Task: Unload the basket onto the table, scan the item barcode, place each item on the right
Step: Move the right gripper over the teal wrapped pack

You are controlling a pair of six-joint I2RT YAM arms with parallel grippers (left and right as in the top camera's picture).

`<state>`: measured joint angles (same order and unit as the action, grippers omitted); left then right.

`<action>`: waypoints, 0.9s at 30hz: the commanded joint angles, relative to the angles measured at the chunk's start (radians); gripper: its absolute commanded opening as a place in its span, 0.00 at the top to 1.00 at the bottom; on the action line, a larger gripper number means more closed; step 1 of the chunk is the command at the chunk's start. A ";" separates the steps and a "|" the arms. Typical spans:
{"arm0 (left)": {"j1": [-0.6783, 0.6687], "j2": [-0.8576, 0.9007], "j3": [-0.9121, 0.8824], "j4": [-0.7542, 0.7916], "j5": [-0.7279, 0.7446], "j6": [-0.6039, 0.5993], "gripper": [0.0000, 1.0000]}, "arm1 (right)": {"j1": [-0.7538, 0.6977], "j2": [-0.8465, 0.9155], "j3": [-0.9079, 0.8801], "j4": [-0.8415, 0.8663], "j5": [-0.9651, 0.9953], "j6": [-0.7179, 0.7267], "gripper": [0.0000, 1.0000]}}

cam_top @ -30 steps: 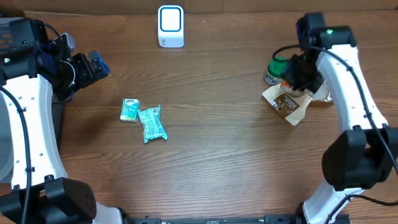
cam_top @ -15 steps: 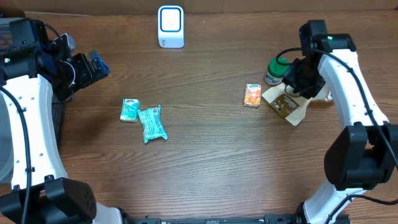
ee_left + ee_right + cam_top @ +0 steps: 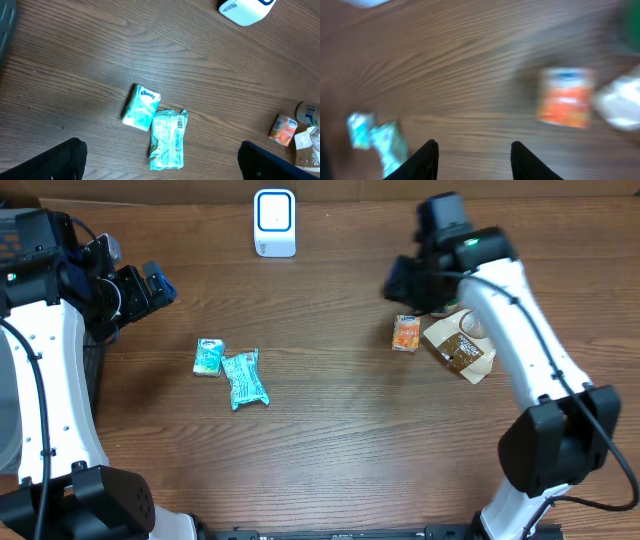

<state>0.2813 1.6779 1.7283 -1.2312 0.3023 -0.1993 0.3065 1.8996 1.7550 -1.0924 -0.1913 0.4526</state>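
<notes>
A white barcode scanner (image 3: 274,222) stands at the back of the table, its edge also in the left wrist view (image 3: 245,9). An orange packet (image 3: 405,333) lies flat just left of a brown pouch (image 3: 459,348). My right gripper (image 3: 400,280) hovers above and behind the packet, open and empty; its view is blurred, with the gripper (image 3: 475,160) over bare wood and the orange packet (image 3: 566,97) to the upper right. A teal Kleenex pack (image 3: 208,356) and a teal wrapper (image 3: 245,378) lie left of centre. My left gripper (image 3: 150,285) stays wide open, high at the left.
Under the left wrist camera lie the Kleenex pack (image 3: 141,107) and the teal wrapper (image 3: 168,139), barcode side up. The orange packet (image 3: 283,129) and a green-capped container (image 3: 307,114) show at that view's right edge. A grey bin edge (image 3: 5,25) sits far left.
The right gripper opened and let the orange packet drop onto the table beside the brown pouch. Its arm then swung left and toward the back. The left arm has not moved.
</notes>
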 commanded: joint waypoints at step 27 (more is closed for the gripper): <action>-0.007 0.003 0.002 0.001 0.001 0.013 0.01 | 0.499 0.132 -0.483 0.853 -0.088 0.285 0.64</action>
<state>0.2813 1.6787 1.7283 -1.2312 0.3023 -0.1993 0.8013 2.0010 1.2823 -0.2527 -0.2741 0.7223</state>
